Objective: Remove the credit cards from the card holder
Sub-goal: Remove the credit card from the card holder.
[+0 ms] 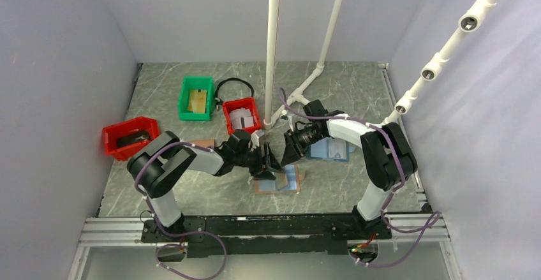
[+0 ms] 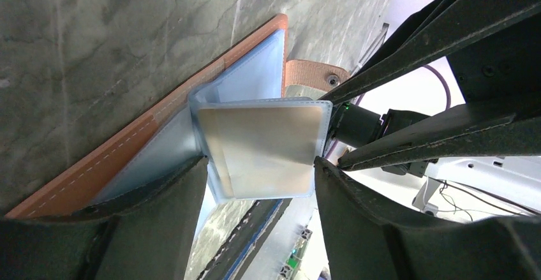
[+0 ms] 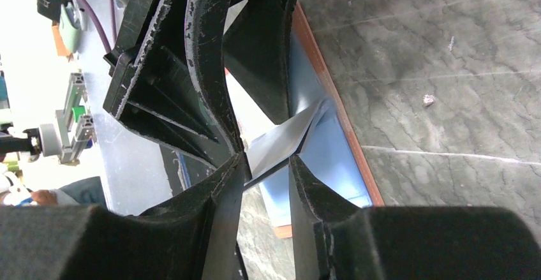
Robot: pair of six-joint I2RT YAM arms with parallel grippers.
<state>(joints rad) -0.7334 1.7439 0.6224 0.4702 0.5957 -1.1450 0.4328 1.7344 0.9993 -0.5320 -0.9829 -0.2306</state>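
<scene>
The card holder [image 1: 288, 182] lies open on the table, brown outside [image 2: 127, 146], light blue inside [image 3: 319, 146], with its snap tab [image 2: 316, 76] at the far end. One clear sleeve stands up from its fold with a pale grey-white credit card [image 2: 261, 143] in it. My left gripper [image 2: 260, 165] is opening around this sleeve; it also shows in the top view [image 1: 269, 163]. My right gripper [image 3: 266, 162] faces it [image 1: 288, 149]. Its jaws are a narrow gap apart, and the card's free edge [image 3: 284, 140] slants between them.
An all-blue bifold holder [image 1: 330, 150] lies just right of the grippers. A small red bin [image 1: 242, 115] with pale cards, a green bin [image 1: 196, 98] and a larger red bin [image 1: 131, 136] stand at the back left. A white pole [image 1: 273, 50] rises behind the grippers.
</scene>
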